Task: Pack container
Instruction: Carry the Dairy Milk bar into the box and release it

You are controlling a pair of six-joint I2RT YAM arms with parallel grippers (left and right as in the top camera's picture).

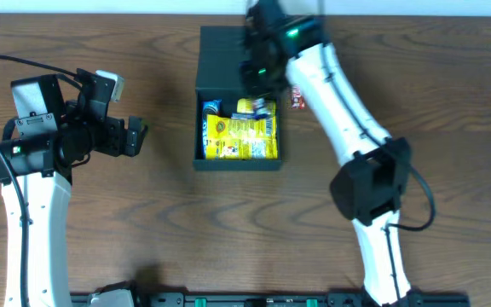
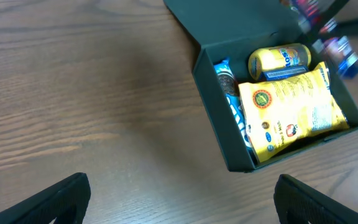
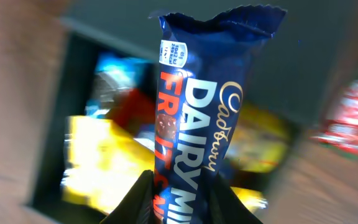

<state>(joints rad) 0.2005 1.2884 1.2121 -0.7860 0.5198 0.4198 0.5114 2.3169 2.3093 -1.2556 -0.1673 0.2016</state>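
The black container (image 1: 199,119) stands open at the table's back middle, its flap lid (image 1: 222,53) folded back. Inside lie a big yellow packet (image 1: 241,136), a small yellow packet and a blue one. My right gripper (image 1: 258,66) hovers over the box's back part, shut on a blue Cadbury Dairy Milk bar (image 3: 210,112) held upright between its fingers (image 3: 182,205). My left gripper (image 1: 135,136) is open and empty, left of the box. In the left wrist view the container (image 2: 213,124) and its yellow packet (image 2: 291,109) lie ahead of the open fingers (image 2: 185,211).
A red snack packet (image 1: 297,96) lies on the wooden table just right of the container; it shows blurred in the right wrist view (image 3: 353,118). The right arm (image 1: 348,119) crosses the table's right side.
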